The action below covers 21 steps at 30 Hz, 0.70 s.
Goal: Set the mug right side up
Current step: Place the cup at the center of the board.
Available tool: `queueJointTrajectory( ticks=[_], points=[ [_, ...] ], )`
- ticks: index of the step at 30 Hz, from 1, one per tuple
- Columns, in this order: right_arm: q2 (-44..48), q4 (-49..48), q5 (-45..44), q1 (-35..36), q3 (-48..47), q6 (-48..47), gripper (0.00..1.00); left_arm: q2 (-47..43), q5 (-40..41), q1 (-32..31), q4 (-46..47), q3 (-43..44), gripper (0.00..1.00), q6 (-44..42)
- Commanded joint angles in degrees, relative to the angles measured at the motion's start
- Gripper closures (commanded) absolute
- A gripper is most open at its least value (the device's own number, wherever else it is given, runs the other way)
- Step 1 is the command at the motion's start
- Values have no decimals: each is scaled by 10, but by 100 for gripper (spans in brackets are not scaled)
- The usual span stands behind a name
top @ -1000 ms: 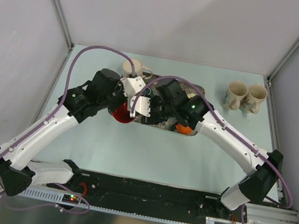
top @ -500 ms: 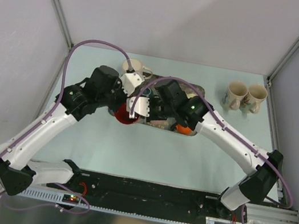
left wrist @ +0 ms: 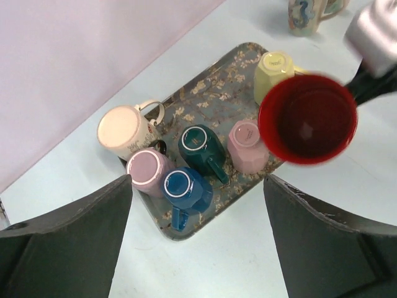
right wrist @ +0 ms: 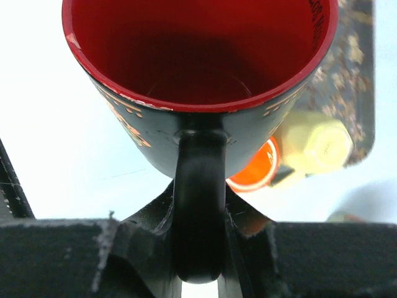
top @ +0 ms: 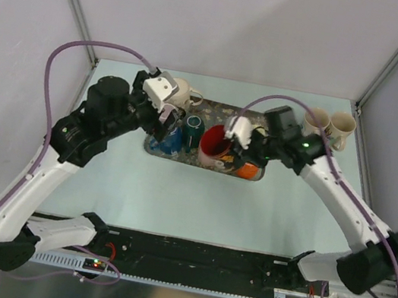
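The mug (top: 214,142) is black outside and red inside. It hangs above the flowered tray (top: 225,110) with its mouth facing up. My right gripper (top: 238,136) is shut on its handle. In the right wrist view the black handle (right wrist: 198,205) sits clamped between the fingers of the right gripper (right wrist: 198,248), and the mug (right wrist: 198,56) fills the top. In the left wrist view the mug (left wrist: 308,118) floats at the right. My left gripper (top: 164,118) stands open over the tray's left end, holding nothing, its jaws wide apart around (left wrist: 197,205).
Several upside-down mugs stand on the tray (left wrist: 211,93): pink (left wrist: 147,171), blue (left wrist: 183,189), teal (left wrist: 201,144), pink (left wrist: 247,146), yellow (left wrist: 276,71). A cream mug (left wrist: 121,130) sits by the tray's far left edge. An orange mug (right wrist: 254,171) lies under the held mug. Two upright mugs (top: 326,128) stand back right.
My left gripper opened, let go of the mug and rose. My right gripper shut on the handle and carried the mug to the right, mouth up.
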<state>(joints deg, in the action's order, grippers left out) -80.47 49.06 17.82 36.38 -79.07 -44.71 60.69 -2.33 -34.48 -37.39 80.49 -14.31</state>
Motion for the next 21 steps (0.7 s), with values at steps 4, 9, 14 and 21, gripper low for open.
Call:
queueJointTrajectory(
  ticks=[4, 9, 14, 21],
  points=[
    [146, -97, 105, -102, 24, 116, 100, -19, -20, 12, 19, 11, 10, -26],
    [189, -118, 119, -190, 51, 188, 100, -12, -34, 13, 19, 7, 10, -26],
    [212, -188, 117, -311, 100, 277, 100, -14, -39, 13, 20, -5, 11, -25],
    [198, -355, 14, -344, 186, 377, 100, -21, -25, 13, 19, -24, 11, -36]
  ],
)
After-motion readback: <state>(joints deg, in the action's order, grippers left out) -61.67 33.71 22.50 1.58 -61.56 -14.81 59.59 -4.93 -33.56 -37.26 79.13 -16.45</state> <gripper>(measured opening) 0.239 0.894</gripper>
